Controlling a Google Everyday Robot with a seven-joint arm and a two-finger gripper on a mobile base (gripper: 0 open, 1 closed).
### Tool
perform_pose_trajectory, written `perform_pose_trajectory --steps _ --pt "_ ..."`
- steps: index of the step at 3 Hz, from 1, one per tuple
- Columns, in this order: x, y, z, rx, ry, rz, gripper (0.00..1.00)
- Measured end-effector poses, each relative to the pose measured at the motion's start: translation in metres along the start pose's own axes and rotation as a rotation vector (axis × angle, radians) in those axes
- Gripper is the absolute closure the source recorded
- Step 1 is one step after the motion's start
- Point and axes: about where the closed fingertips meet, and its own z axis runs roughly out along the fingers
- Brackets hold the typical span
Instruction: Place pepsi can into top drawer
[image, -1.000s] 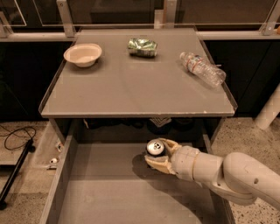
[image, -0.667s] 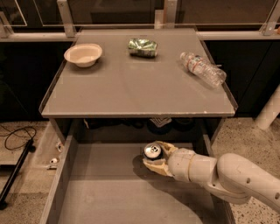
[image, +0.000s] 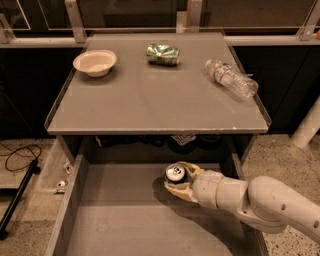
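The pepsi can (image: 174, 173) stands upright, its silver top showing, inside the open top drawer (image: 125, 220) near the drawer's back right. My gripper (image: 178, 184) reaches in from the right on a white arm, and its tan fingers (image: 191, 172) are opening around the can. The can's dark body is mostly hidden by the fingers. I cannot tell whether the can rests on the drawer floor or hangs just above it.
On the grey tabletop (image: 150, 100) above the drawer are a white bowl (image: 95, 62) at back left, a shiny green foil bag (image: 162, 54) at back centre and a clear water bottle (image: 231, 78) lying at right. A black cable (image: 17, 160) lies on the floor at left.
The gripper and the can have moved slightly lower inside the drawer. The grip on the can is loosening.
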Motion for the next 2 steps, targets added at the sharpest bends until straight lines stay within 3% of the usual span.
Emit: perform_pose_trajectory --steps 2 --pt "0.0000 0.0000 0.0001 0.000 0.000 0.000 0.34"
